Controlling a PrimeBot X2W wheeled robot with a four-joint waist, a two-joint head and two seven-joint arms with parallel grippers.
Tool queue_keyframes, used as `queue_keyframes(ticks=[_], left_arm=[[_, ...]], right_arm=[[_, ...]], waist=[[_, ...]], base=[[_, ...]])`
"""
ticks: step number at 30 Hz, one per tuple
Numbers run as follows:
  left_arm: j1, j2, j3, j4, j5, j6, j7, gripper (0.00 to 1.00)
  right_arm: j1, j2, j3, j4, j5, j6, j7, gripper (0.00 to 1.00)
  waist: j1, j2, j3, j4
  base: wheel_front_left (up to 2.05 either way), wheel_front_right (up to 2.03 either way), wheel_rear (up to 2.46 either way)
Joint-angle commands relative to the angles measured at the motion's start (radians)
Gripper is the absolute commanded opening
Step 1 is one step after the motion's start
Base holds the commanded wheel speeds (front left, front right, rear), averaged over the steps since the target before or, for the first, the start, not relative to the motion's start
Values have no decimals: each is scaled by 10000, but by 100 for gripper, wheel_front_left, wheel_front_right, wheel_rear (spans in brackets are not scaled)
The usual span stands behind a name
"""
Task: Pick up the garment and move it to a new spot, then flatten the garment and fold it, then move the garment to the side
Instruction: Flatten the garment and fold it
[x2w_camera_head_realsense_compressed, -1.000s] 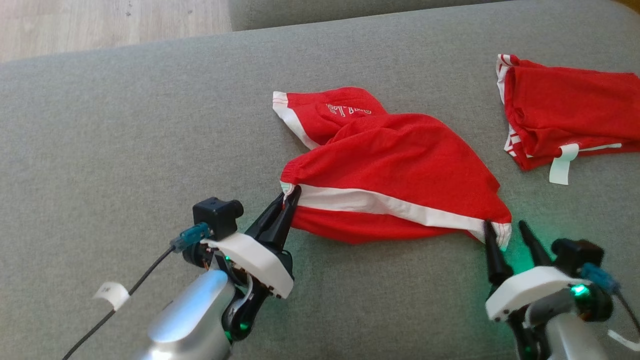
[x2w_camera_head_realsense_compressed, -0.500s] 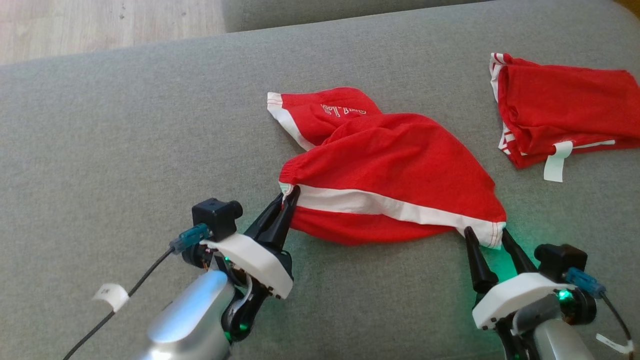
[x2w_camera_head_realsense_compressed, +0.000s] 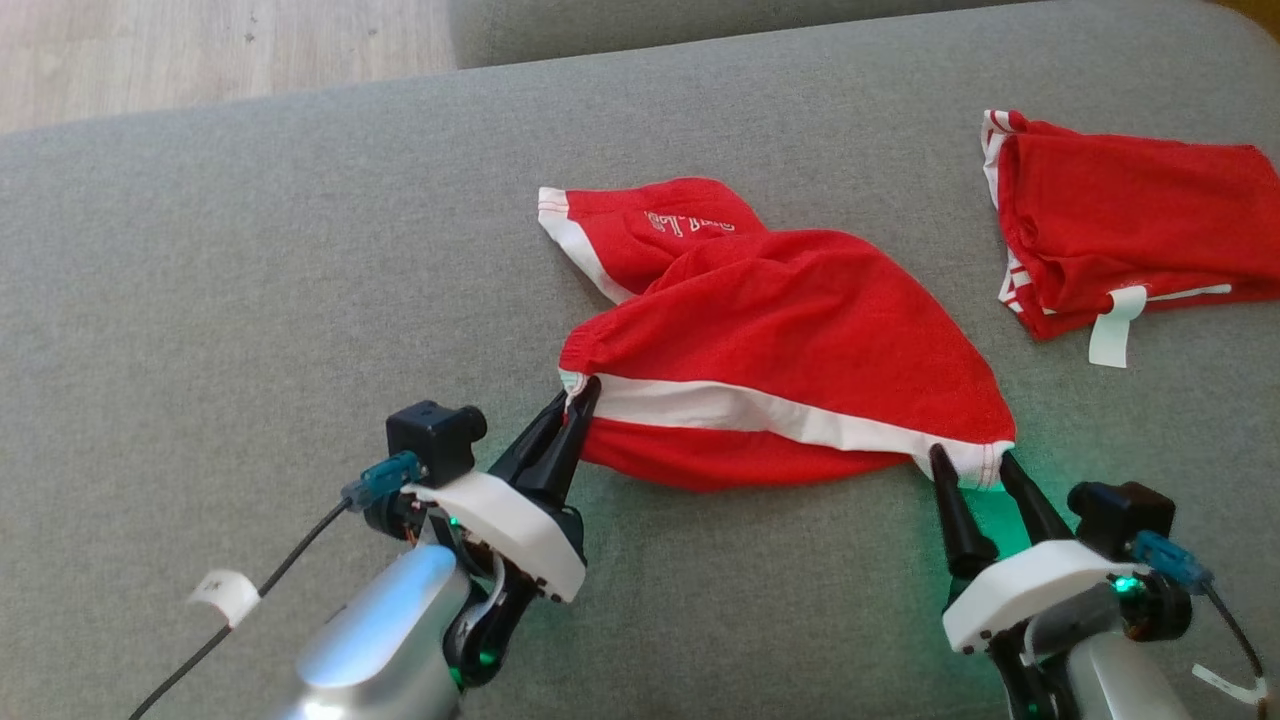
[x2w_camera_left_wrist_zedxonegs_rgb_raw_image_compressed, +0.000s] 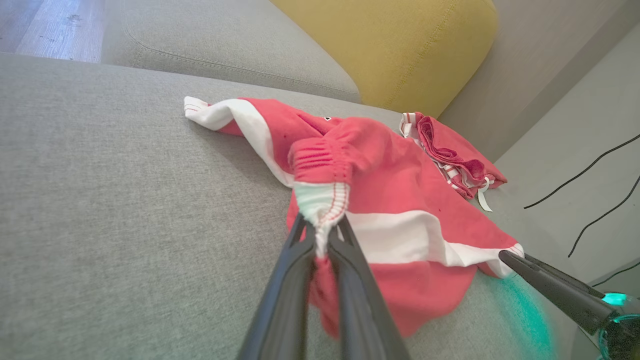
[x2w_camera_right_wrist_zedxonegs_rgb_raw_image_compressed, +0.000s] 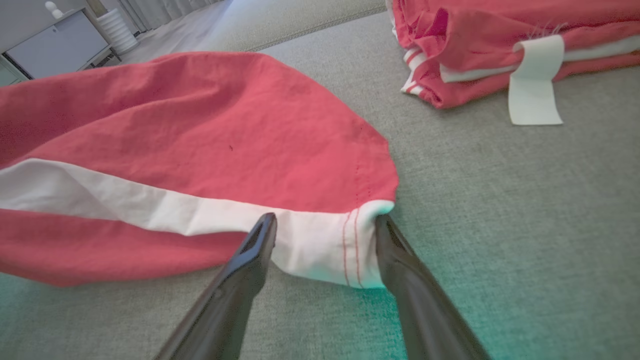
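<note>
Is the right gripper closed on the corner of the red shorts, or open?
Open. The right gripper has its fingers apart on both sides of the white corner of the red shorts.

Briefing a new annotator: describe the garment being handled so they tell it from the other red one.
On the grey cushion, look mid-seat for the loose red garment with a white stripe. Unlike the folded garment at right, it is pinched by the left gripper.

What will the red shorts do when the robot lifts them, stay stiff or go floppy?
Probably floppy: the red shorts sag in soft folds from the corner pinched by the left gripper. Likely light, since that small pinch holds the corner up. The far corner sits between the fingers of the open right gripper, ungripped, so it may droop.
</note>
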Motion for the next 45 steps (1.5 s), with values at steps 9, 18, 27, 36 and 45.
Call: queue_keyframes(ticks=[9, 18, 27, 36, 45], left_arm=[[-486, 487, 260, -230, 255, 151, -321, 0], [-1526, 1551, 403, -1131, 1035, 211, -458, 0], [-3287, 2742, 924, -2530, 1489, 336, 315, 0], [-3772, 3331, 1441, -3831, 1652, 1037, 628, 0], [-2961, 3961, 1760, -5707, 1542, 1857, 944, 0]], right_arm=[[-338, -35, 285, -1065, -239, -7, -690, 0], [-1432, -229, 761, -2879, -813, -7, -523, 0], [-3756, -1123, 1095, -3754, -743, -7, 116, 0], [-4478, -1169, 1032, -4563, -926, -7, 67, 0], [-3476, -836, 701, -6008, -1548, -7, 489, 0]], waist=[[0, 0, -172, 10], [0, 0, -553, 216], [0, 0, -1197, 443], [0, 0, -1739, 556], [0, 0, -1520, 665]], base=[[0, 0, 0], [0, 0, 0], [0, 0, 0], [0, 0, 0], [0, 0, 0]])
